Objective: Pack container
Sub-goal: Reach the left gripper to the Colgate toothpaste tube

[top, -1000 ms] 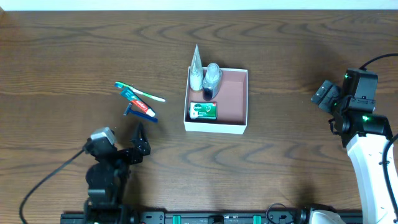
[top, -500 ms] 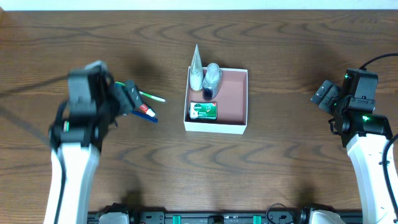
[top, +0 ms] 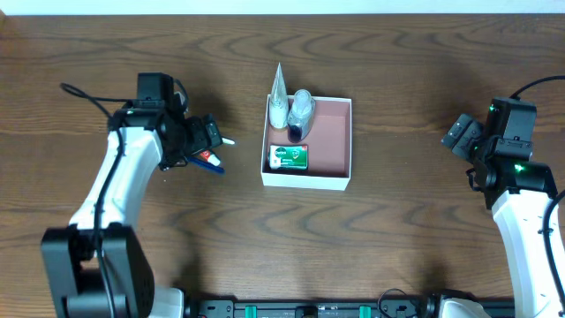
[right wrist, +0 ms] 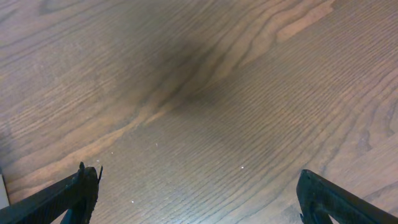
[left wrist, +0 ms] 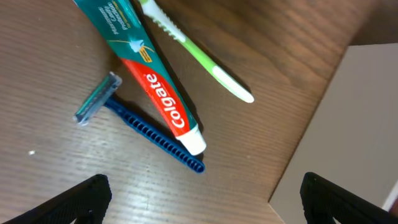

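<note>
The left arm has swung up from the front edge of the worktop (top: pixel 397 53) and now reaches over the loose toiletries, while the right arm has not shifted. The left tool (top: pixel 206 134) hangs above those items with its dark fingers spread wide and nothing between them. Its wrist camera shows only the two black fingertips at the lower corners of the view.

Below it lies a toothpaste tube (left wrist: pixel 146 74), glossy and flat, teal at one end and red toward its round white cap. The cap end rests across the ribbed blue handle of a razor (left wrist: pixel 143 130), whose pale head points away to the left. A lime-green toothbrush (left wrist: pixel 199 59) – slim, smooth plastic with a rounded tip – lies close alongside the tube.

The container (top: pixel 334 181) sits at the middle of the worktop, just right of these things. It is a square, shallow box with thin white walls and a matte reddish-brown floor. A flat green soap box (top: pixel 289 157) lies in its front-left corner. A clear, rounded bottle (top: pixel 302 108) and a white, cone-shaped tube (top: pixel 279 93) stand at the back-left corner. The right half of the floor is bare.

The right tool (top: pixel 461 132) hovers well to the right over dark wood with a wavy grain – its fingers also wide apart, holding nothing.
</note>
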Robot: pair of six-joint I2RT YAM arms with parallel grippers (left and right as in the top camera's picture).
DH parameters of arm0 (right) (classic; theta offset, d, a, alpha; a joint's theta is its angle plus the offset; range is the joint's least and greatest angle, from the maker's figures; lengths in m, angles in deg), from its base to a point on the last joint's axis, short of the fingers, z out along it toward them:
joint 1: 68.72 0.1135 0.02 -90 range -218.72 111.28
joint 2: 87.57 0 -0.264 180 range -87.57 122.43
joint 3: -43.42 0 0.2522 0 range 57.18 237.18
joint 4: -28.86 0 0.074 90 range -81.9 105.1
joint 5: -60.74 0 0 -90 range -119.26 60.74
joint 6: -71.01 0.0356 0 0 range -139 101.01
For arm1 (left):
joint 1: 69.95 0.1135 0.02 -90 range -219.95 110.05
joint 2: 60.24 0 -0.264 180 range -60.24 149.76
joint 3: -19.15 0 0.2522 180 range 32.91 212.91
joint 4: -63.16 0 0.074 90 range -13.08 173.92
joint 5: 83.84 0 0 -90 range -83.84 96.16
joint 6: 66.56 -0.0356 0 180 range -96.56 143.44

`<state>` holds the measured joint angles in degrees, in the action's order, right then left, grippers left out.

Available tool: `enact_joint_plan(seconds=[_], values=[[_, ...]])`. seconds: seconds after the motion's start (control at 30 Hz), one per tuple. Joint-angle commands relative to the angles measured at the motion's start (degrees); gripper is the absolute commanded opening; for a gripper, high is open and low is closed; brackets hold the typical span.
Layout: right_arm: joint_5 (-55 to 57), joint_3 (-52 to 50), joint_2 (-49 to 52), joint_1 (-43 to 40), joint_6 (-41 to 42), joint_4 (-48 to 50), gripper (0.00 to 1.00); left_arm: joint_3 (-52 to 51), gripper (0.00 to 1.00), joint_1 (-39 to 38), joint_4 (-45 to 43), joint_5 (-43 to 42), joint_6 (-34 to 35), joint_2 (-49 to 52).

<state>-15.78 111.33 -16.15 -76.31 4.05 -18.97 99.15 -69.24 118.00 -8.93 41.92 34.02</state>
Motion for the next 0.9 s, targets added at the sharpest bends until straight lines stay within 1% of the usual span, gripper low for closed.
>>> enact_joint_plan(seconds=[0.0, 0.3, 0.33, 0.53, 0.67, 0.7, 0.87], values=[[0.17, 0.17, 0.07, -0.31, 0.7, -0.07, 0.99, 0.74, 0.98, 0.22, -1.36, -0.94, 2.8, 2.4], [0.17, 0.17, 0.07, -0.31, 0.7, -0.07, 0.99, 0.74, 1.0, -0.13, -6.32, -0.26, 6.32, 8.72], [0.17, 0.17, 0.07, -0.31, 0.7, -0.07, 0.99, 0.74, 0.97, -0.15, -6.69, -0.2, 6.32, 9.33], [0.17, 0.17, 0.07, -0.31, 0.7, -0.07, 0.99, 0.74, 0.91, -1.66, -7.02, 4.5, 9.55, 11.72], [0.17, 0.17, 0.07, -0.31, 0.7, -0.07, 0.99, 0.74, 0.87, -2.71, -7.61, 6.49, 9.94, 12.85], [0.17, 0.17, 0.07, -0.31, 0.7, -0.07, 0.99, 0.74, 0.84, -2.91, -7.8, 6.99, 9.94, 12.98], [0.17, 0.17, 0.07, -0.31, 0.7, -0.07, 0.99, 0.74, 0.76, -3.43, -8.9, 8.57, 10.23, 13.03]])
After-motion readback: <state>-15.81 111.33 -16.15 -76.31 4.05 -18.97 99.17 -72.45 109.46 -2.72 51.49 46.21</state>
